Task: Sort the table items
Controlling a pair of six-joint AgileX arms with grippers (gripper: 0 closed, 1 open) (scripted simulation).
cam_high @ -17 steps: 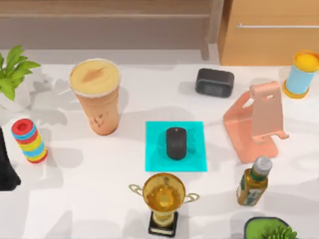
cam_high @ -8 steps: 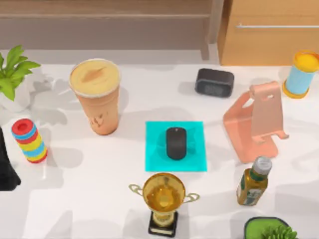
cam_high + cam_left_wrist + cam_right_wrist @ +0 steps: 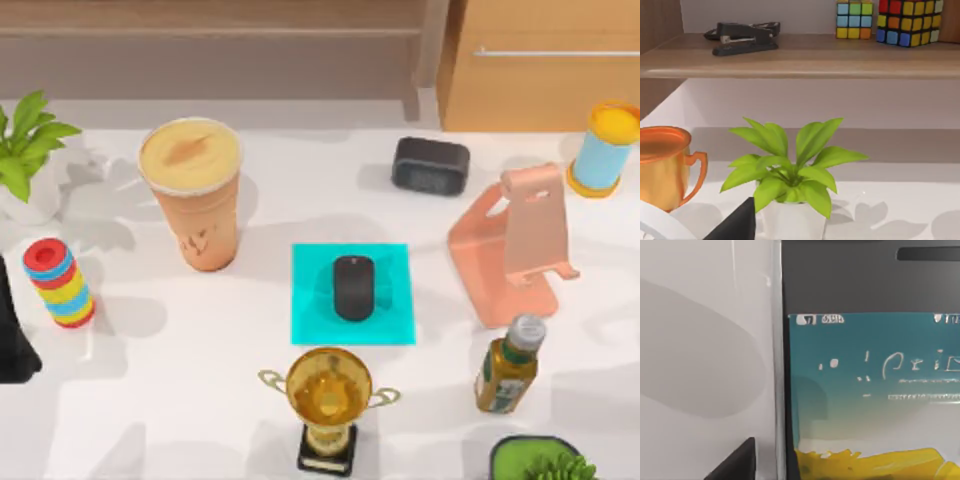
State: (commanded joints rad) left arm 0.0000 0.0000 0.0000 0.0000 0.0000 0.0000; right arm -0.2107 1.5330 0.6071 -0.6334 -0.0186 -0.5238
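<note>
- Left claw: a dark wedge at the edge of the left wrist view; I cannot tell whether it is spread or pressed together.
- Facing it are one leafy plant in a white pot and one glossy orange mug. On the wooden shelf behind are one black stapler and two colour cubes.
- Right claw: a dark wedge again, state not readable. It is close over one phone, which is flat and silver-edged with a teal and yellow screen, lying on a white surface.
- Bench centre: one smooth black oval mouse on one square teal mat.
- To the mat's left: one tall tan-orange cup, upright and tapered.
- Nearby: one shiny gold trophy, one dark rounded box, one pink angular stand, one bottle and one stack of coloured rings.
</note>
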